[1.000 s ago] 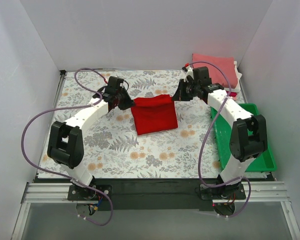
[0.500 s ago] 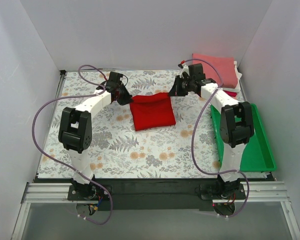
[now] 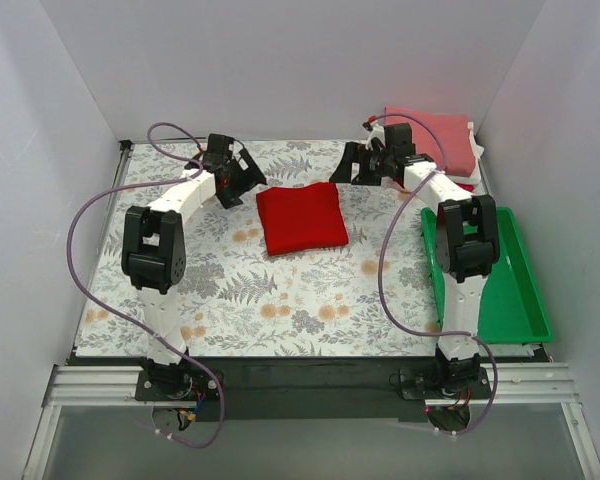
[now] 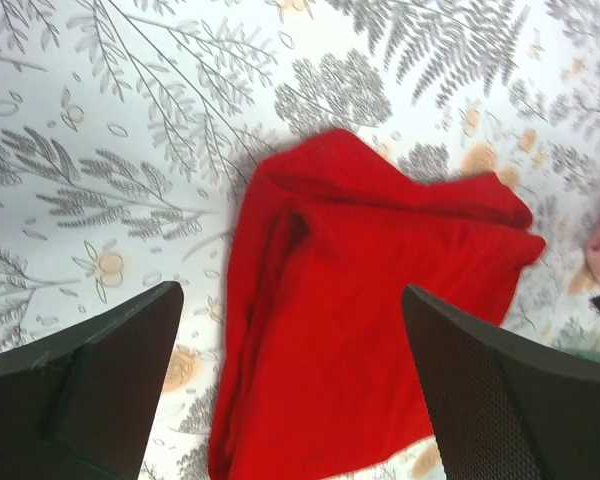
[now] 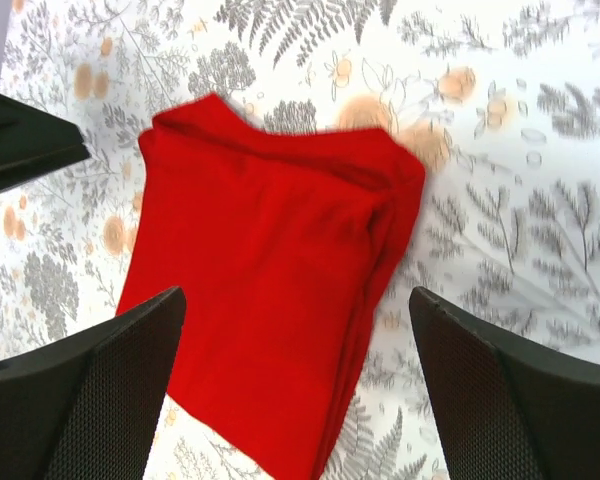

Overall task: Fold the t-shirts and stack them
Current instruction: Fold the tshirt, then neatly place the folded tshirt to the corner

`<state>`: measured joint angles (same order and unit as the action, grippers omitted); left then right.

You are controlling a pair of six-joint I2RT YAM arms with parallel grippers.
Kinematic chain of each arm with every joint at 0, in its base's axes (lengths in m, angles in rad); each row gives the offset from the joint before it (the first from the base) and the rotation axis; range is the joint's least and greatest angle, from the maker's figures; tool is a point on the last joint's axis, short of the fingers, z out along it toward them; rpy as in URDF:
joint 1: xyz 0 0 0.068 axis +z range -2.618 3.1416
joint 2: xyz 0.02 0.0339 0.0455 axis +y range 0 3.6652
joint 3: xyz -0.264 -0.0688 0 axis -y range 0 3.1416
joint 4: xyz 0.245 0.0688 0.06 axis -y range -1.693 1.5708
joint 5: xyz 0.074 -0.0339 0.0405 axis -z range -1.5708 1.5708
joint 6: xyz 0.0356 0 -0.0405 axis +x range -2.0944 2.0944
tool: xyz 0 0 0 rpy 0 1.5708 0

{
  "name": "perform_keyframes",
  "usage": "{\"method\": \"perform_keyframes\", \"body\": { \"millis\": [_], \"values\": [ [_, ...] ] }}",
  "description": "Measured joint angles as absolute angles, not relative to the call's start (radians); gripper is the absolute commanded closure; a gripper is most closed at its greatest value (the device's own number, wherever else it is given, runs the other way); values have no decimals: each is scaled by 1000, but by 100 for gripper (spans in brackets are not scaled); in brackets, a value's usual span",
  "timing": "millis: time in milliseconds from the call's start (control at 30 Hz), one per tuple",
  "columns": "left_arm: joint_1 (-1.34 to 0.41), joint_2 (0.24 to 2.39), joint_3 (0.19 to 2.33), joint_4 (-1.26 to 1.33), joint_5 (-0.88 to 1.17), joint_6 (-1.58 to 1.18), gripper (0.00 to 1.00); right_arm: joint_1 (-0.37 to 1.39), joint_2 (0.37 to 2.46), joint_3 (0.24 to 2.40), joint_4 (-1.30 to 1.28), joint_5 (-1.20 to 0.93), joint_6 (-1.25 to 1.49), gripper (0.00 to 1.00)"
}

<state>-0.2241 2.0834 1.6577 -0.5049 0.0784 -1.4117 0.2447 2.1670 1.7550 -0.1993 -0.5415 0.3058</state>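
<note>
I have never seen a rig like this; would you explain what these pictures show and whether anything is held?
Two robot arms are bolted at the near edge of a flowered table. One picture looks down from above and behind them. The other two come from cameras on the wrists, so the dark shapes at the bottom are each gripper's own fingers. A folded red t-shirt lies mid-table, a stack of folded shirts, pink on top, sits at the far right, and a green tray lies on the right. The left gripper and right gripper are both open near the red shirt's far corners, holding nothing.
</note>
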Motion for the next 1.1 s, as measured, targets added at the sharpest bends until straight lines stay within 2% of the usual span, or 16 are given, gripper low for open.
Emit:
{"method": "perform_keyframes", "body": {
  "millis": [333,567,800,1000,1100],
  "values": [
    [-231,1790,1274,-433,137,-1430,7,273,1898,1327,-74,-478,245,2],
    [-231,1533,1072,-433,48,-1458,7,329,1905,1305,-38,-364,202,2],
    [-231,1252,1018,-435,-156,-1479,6,384,1927,1308,-10,-209,151,2],
    [-231,1159,989,-440,-259,-1497,6,406,2006,1320,-1,-167,144,11],
    [-231,1156,979,-443,-281,-1500,6,416,2029,1322,-6,-131,131,18]
  ]
}}
